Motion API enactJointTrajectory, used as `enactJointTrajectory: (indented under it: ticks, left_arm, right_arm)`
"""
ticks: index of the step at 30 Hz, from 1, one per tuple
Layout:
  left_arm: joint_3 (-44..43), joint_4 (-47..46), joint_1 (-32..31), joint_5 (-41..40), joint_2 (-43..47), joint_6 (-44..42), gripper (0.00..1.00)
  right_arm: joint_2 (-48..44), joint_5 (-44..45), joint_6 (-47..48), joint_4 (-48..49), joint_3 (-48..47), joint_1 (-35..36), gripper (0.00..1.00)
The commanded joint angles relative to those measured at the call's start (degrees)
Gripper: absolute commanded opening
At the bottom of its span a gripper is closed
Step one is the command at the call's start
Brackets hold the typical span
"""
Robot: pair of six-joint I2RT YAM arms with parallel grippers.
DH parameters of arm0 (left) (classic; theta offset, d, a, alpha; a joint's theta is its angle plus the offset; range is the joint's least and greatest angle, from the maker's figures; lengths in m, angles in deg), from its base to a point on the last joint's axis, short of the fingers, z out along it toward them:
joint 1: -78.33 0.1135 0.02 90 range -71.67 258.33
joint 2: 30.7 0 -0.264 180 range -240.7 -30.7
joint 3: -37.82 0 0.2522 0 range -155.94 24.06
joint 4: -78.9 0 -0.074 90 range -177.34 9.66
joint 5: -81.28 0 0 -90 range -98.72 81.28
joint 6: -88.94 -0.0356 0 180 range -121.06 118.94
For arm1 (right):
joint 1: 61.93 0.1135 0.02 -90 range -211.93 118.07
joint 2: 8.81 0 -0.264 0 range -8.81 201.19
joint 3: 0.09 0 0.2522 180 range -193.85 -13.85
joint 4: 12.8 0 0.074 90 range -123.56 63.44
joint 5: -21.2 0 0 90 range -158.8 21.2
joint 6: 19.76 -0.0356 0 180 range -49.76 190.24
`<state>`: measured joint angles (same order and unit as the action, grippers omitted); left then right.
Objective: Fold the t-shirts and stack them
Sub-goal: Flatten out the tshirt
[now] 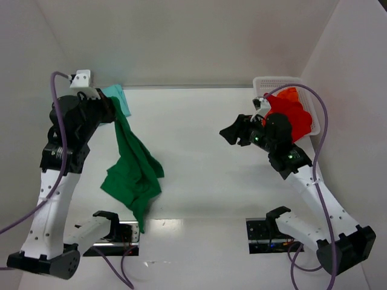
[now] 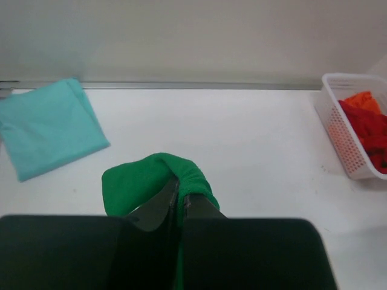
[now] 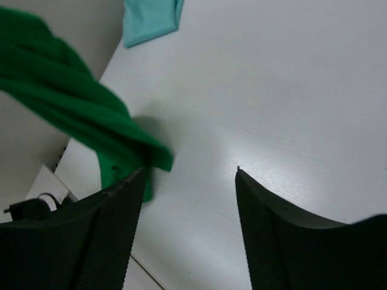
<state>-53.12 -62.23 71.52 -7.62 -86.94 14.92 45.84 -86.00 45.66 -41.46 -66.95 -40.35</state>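
Observation:
My left gripper [image 1: 112, 113] is shut on the dark green t-shirt [image 1: 134, 169], which hangs from it down to the table at the left. The wrist view shows the green cloth [image 2: 151, 181] pinched between the shut fingers. A folded pale teal t-shirt [image 1: 117, 96] lies at the back left; it also shows in the left wrist view [image 2: 51, 127]. Red t-shirts [image 1: 293, 112] fill the white mesh basket [image 1: 275, 81] at the back right. My right gripper [image 1: 233, 134] is open and empty, held above the table's middle right; its view shows the green shirt [image 3: 72, 109] to the left.
White walls close the table at the back and both sides. The basket [image 2: 341, 136] stands against the right wall. Both arm bases sit at the near edge.

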Motion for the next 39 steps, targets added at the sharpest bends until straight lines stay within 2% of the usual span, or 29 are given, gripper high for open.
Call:
enactJointTrajectory:
  ticks: [1, 4, 6, 11, 12, 13, 17, 21, 25, 29, 33, 36, 39]
  left_arm:
    - [-6.7, -6.0, -0.2, 10.0, -6.3, 1.9, 0.0]
    - [-13.8, -5.1, -3.3, 17.7, -11.0, -1.1, 0.0]
    - [-17.3, -4.5, -5.1, 20.1, -11.1, -2.0, 0.0]
    - [-21.5, -3.8, -6.4, 22.3, -6.6, -1.2, 0.0]
    - [-21.5, -3.8, -6.4, 22.4, -5.6, -1.2, 0.0]
    - [-21.0, -3.3, -6.4, 21.5, -4.2, -1.7, 0.0]
    - [-15.9, 2.0, -6.4, 15.5, -3.4, -3.1, 0.0]
    - [-5.8, 1.3, -6.4, 15.4, -2.3, -1.8, 0.0]
    - [-1.4, 0.1, -6.4, 15.4, -2.9, -1.2, 0.0]
    - [0.7, -0.9, -6.4, 16.4, -4.1, -1.2, 0.0]
    - [1.3, -2.0, -6.4, 17.2, -6.9, -0.6, 0.0]
    - [-0.2, -2.8, -6.4, 17.2, -10.6, 0.7, 0.0]
    - [-1.4, -3.3, -6.4, 14.1, -12.9, 2.6, 0.0]
  right_arm:
    - [1.2, -3.3, 0.3, 12.1, -0.4, 3.1, 0.72]
    - [5.2, 0.2, 0.8, 12.2, -1.5, 5.5, 0.74]
    - [7.7, 2.2, 1.6, 11.5, -2.2, 6.8, 0.81]
    - [10.5, 7.0, 1.4, 12.3, -2.3, 9.9, 0.91]
    - [11.8, 7.1, 0.8, 12.7, -2.3, 10.0, 0.96]
    - [12.8, 7.1, 0.8, 13.8, -2.3, 10.4, 0.99]
    - [18.0, 11.0, 1.5, 14.0, -2.9, 14.9, 1.0]
    - [21.0, 16.7, 2.1, 12.8, -3.6, 18.2, 1.0]
    - [17.9, 17.8, 0.9, 14.0, -0.2, 19.0, 1.0]
    - [9.8, 18.4, -1.0, 14.6, 7.4, 19.0, 1.0]
    - [1.9, 18.8, -2.3, 11.6, 10.7, 21.1, 1.0]
    - [1.2, 21.1, -3.9, 9.8, 11.3, 25.4, 1.0]
    - [4.8, 23.3, -4.6, 6.9, 9.6, 30.4, 1.0]
